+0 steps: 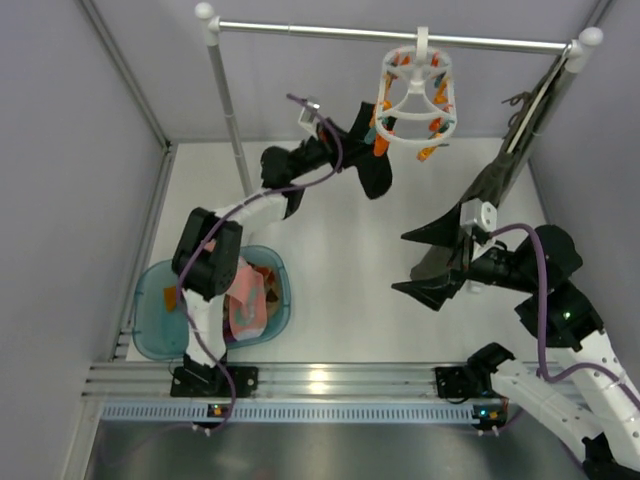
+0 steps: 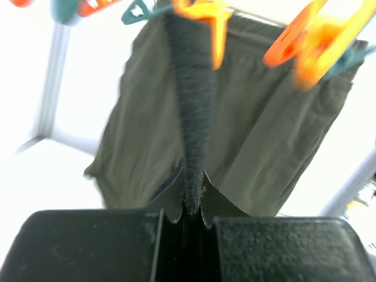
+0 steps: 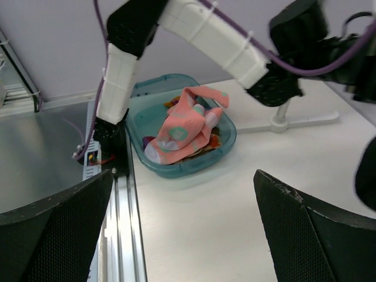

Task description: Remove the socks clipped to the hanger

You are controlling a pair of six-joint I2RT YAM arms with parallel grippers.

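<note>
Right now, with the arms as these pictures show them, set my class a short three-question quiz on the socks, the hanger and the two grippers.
1. True or false: the left gripper is shut on the black sock that hangs clipped to the hanger.
2. Fill in the missing word: the jaws of the right gripper stand ____.
3. Where does the pink sock lie?
A. Clipped to the hanger
B. In the teal basin
C. In the right gripper

Key:
1. True
2. open
3. B
</note>
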